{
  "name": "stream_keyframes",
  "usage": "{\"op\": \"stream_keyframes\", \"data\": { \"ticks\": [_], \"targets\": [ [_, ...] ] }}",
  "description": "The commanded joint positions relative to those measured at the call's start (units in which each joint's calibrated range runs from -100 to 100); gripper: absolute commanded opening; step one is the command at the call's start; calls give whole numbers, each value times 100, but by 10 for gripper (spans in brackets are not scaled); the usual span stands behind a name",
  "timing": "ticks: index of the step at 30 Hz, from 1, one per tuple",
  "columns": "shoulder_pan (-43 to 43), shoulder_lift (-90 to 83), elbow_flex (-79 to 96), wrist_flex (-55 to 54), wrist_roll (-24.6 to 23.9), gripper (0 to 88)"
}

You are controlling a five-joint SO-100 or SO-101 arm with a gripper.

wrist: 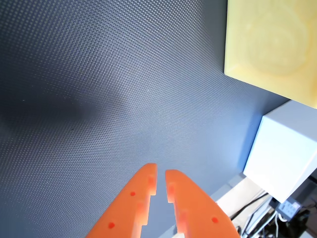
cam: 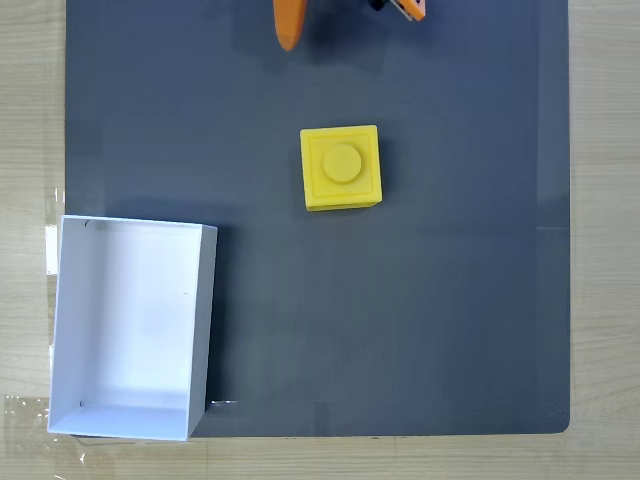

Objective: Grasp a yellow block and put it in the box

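Near the middle of the dark mat sits the yellow block, stud face up, square to the mat edges, w/ clear space on all sides. We see the box well apart from it, toward the lower left of the fixed view, open top & nothing inside. Our end effector hangs over bare mat in the wrist view, orange fingers nearly together w/ just a thin slit between, gripping nothing; the block is off to its upper right. We judge the block to be rigid moulded plastic, light, not fragile, prob. a bit slick on its smooth faces. Best hold IMO: open wide, come straight down, pinch two opposite side walls at mid height, not the stud. Light wood worktop borders the mat.
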State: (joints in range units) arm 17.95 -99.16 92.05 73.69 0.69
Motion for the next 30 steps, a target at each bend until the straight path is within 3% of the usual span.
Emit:
{"op": "stream_keyframes", "data": {
  "ticks": [1, 22, 30],
  "targets": [
    [40, 17, -19, 48, -6, 22],
    [15, 111, -64, -4, 15, 22],
    [-86, 1602, -942, -842, -27, 24]
  ]
}}
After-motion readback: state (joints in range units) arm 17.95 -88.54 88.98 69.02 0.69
